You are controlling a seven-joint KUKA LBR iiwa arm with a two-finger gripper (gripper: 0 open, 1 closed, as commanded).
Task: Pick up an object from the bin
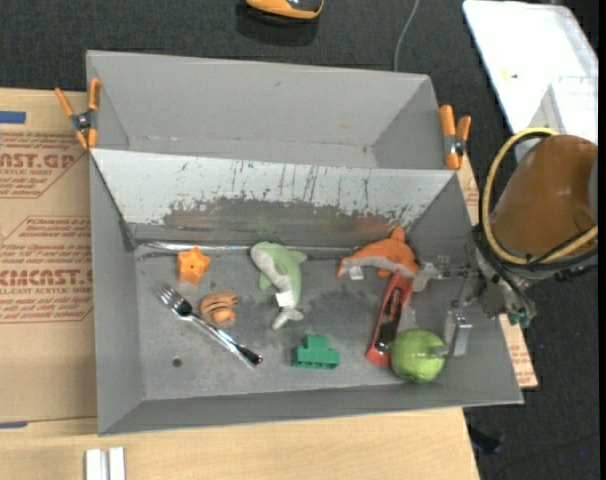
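Camera view, lower right of bin (283,183). Gripper (459,328): beside the right wall; whether open or closed cannot be told. Nearest item: green apple (418,356), just left of the gripper and slightly lower in frame, round, no long axis to align with. Next: red tool (388,318), touching the apple's upper left, long axis running up the frame. Green block (316,353) and fork (208,326): well apart, further left
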